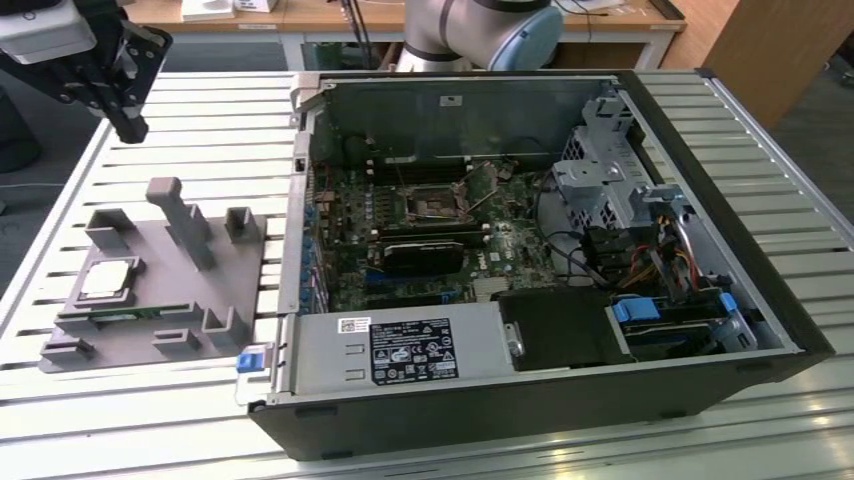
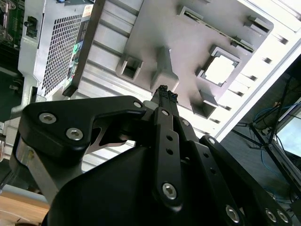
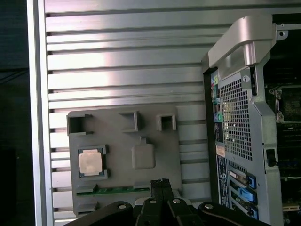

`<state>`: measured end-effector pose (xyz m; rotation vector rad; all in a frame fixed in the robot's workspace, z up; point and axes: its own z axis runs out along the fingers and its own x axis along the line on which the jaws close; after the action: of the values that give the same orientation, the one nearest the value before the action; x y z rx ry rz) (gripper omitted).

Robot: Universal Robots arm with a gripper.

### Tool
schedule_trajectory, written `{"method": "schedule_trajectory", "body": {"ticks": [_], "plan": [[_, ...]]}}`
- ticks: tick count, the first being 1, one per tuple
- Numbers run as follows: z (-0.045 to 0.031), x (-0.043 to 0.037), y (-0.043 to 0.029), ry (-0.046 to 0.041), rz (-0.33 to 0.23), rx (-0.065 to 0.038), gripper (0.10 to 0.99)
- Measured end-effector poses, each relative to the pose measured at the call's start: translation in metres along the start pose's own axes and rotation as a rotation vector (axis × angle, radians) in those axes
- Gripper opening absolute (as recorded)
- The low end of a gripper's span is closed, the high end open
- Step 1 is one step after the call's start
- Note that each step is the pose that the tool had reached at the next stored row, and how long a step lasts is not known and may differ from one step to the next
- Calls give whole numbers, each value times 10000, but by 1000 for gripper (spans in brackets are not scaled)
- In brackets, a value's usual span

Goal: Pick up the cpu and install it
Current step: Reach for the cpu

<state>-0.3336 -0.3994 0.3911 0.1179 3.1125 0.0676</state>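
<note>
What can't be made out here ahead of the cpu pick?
1. The socket: too small in the exterior view to tell if it is empty or latched, and cut off by the picture's edge in the first wrist view.
2. The cpu: glare whitens its top in the second wrist view, so no corner mark can be told.
3. The memory stick: one end runs behind the gripper in the first wrist view.
</note>
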Motion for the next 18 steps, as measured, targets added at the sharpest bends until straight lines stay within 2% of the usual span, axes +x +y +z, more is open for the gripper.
{"method": "schedule_trajectory", "body": {"ticks": [18], "plan": [[-1,190,-14,0,0,0,106]]}}
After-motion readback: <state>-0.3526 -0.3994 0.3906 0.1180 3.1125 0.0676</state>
